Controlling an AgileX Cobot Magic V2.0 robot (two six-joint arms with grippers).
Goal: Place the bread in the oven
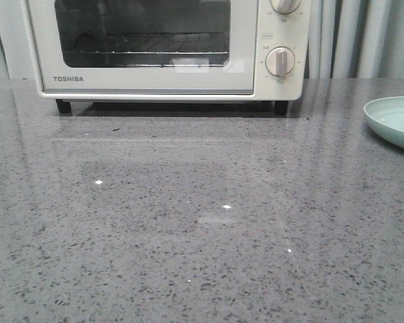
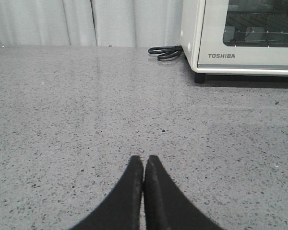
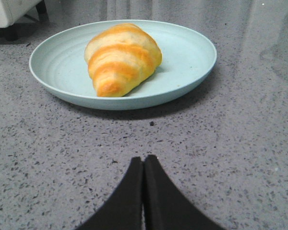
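The glossy golden-orange croissant-shaped bread (image 3: 121,59) with its paler cream stripes is lying on a pale mint-green round plate (image 3: 192,52), straight ahead of the right gripper (image 3: 143,165), near it but not touching. That gripper's black fingers are pressing together, tip against tip, holding nothing, and hovering low over the countertop just short of the plate's rim.

Over at the left gripper (image 2: 144,165), it's the same picture: black fingers closed flat against each other, empty, sitting low over the stone. Ahead of it and off to its right, well apart, the cream-white toaster oven (image 1: 161,47) is standing on black feet, its glass-window door shut and a wire rack showing behind the glass. "TOSHIBA" is reading clearly in grey capitals on the door's lower left corner. Round cream knobs (image 1: 280,60) are sitting on the right panel; the small print around them is too fine to read. A black power cord (image 2: 165,51) is coiling beside the oven's left side.

Everything is resting on a grey speckled stone countertop (image 1: 188,235), polished enough to be mirroring the oven. Behind it, pale pleated curtains (image 2: 77,21) are hanging.
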